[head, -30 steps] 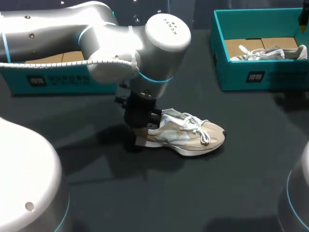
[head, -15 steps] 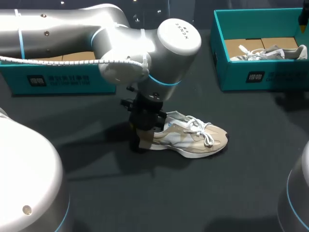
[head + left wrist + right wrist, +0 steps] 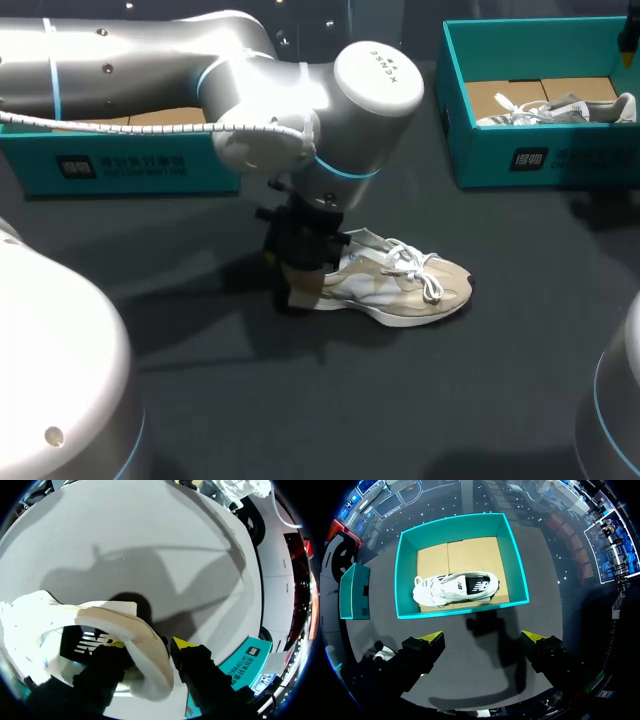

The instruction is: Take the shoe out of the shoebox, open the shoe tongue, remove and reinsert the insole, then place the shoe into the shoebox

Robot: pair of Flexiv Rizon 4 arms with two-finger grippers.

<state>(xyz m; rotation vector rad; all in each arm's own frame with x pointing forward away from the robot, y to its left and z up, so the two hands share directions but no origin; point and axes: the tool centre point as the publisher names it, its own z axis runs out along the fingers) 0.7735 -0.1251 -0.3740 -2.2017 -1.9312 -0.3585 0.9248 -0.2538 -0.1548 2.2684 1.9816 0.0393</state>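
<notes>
Two shoes are in play, and the one I am working is the beige shoe (image 3: 400, 285), which lies on its sole on the table (image 3: 300, 400), out of either box. My left gripper (image 3: 150, 645) is opening around its heel wall, one fingertip inside the collar and one outside. The dark insole (image 3: 85, 642) is seated just beside the inner finger. The laces (image 3: 420, 275) lie tied over the tongue (image 3: 388, 256), so I judge the take-out step done and the tongue-opening step next. That calls for the left arm to let go of the heel first. My right gripper (image 3: 482, 636) hangs with its fingers wide apart, holding nothing, above the right shoebox (image 3: 517, 560) and well away from the work. By count I have two teal shoeboxes: that one, with the white shoe (image 3: 455, 589) standing on its sole inside, and the left shoebox (image 3: 110, 170) behind my left arm, which is partly hidden. I also count two insoles showing and two grippers.
</notes>
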